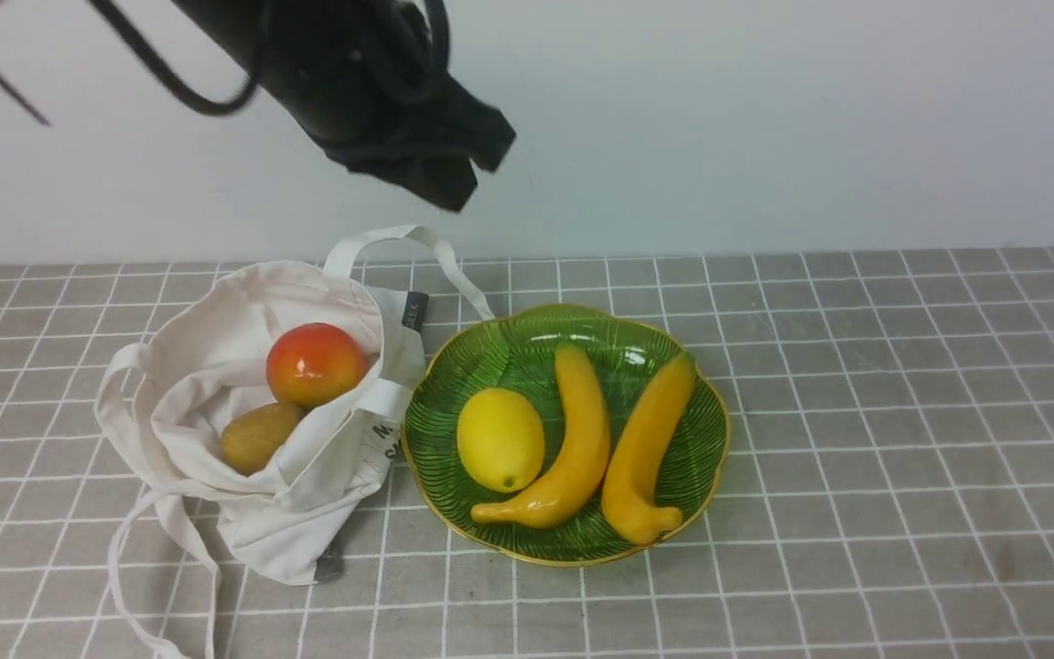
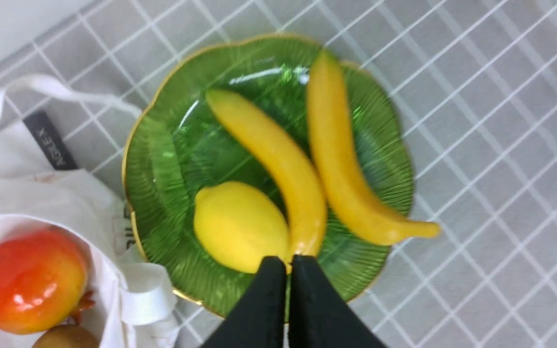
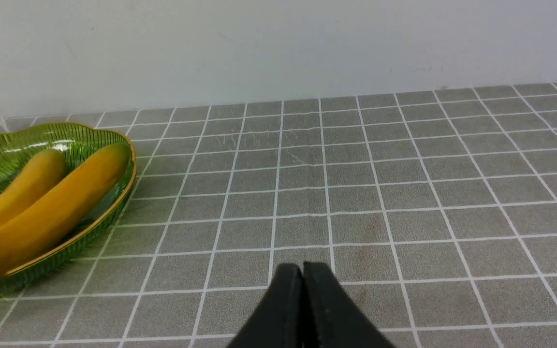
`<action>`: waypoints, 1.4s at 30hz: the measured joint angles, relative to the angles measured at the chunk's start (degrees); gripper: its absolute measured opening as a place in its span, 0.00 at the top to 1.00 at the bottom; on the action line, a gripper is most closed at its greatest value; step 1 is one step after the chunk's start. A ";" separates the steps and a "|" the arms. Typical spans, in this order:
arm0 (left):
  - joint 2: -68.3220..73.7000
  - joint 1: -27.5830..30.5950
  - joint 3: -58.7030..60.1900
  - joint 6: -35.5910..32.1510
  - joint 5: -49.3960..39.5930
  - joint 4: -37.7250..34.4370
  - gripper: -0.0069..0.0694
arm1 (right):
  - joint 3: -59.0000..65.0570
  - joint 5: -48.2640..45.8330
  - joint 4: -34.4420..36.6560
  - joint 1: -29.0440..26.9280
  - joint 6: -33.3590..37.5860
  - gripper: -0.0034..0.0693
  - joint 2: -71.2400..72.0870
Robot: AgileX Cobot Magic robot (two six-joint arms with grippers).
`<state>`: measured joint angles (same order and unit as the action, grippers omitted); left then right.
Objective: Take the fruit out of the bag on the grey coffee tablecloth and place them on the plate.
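Note:
The off-white bag (image 1: 252, 430) lies open on the grey checked tablecloth (image 1: 902, 412). Inside it sit the red-orange fruit (image 1: 316, 363) and the brown kiwi (image 1: 260, 436); both also show in the left wrist view, the red-orange fruit (image 2: 29, 280) and the kiwi (image 2: 65, 337). The yellow lemon (image 1: 500, 438) lies on the green plate (image 1: 527, 352) beside two bananas (image 1: 573, 439). My left gripper (image 1: 467, 174) hangs high above the bag and plate, shut and empty (image 2: 288, 261). My right gripper (image 3: 302, 268) is shut and empty, low over the cloth to the right of the plate (image 3: 114, 212).
A white wall (image 1: 765, 119) runs along the far edge of the cloth. The bag's long straps (image 1: 152, 586) trail toward the front left. The right arm is outside the front view.

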<state>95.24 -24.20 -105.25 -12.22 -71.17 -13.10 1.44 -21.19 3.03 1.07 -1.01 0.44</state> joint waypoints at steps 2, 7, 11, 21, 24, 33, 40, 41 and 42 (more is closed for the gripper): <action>-2.55 0.00 0.65 0.11 -0.17 -0.42 0.92 | 0.00 0.00 0.00 0.00 0.00 0.97 0.00; -14.02 0.00 7.42 1.01 -0.51 -0.42 0.92 | 0.00 0.00 0.00 0.00 0.00 0.97 0.00; -26.30 0.00 17.66 1.01 -0.57 -0.42 0.92 | 0.00 0.00 0.00 0.00 0.00 0.97 0.00; -62.49 0.00 56.13 1.08 21.42 -0.84 0.92 | 0.00 0.00 0.00 0.00 0.00 0.97 0.00; -71.29 0.00 65.17 1.08 26.19 -0.84 0.92 | 0.00 0.00 0.00 0.00 0.00 0.97 0.00; -93.16 0.00 78.73 0.05 27.85 -0.78 0.92 | 0.00 0.00 0.00 0.00 0.00 0.97 0.00; -96.24 0.00 80.82 -0.03 27.85 -0.46 0.92 | 0.00 0.00 0.00 0.00 0.00 0.97 0.00; -96.24 0.00 81.22 -0.03 27.91 -0.02 0.92 | 0.00 0.00 0.00 0.00 0.00 0.97 0.00; -96.24 0.00 81.70 -0.03 27.91 0.69 0.92 | 0.00 0.00 0.00 0.00 0.00 0.97 0.00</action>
<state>-0.99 -24.20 -23.56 -12.25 -43.26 -12.41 1.44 -21.19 3.03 1.07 -1.01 0.44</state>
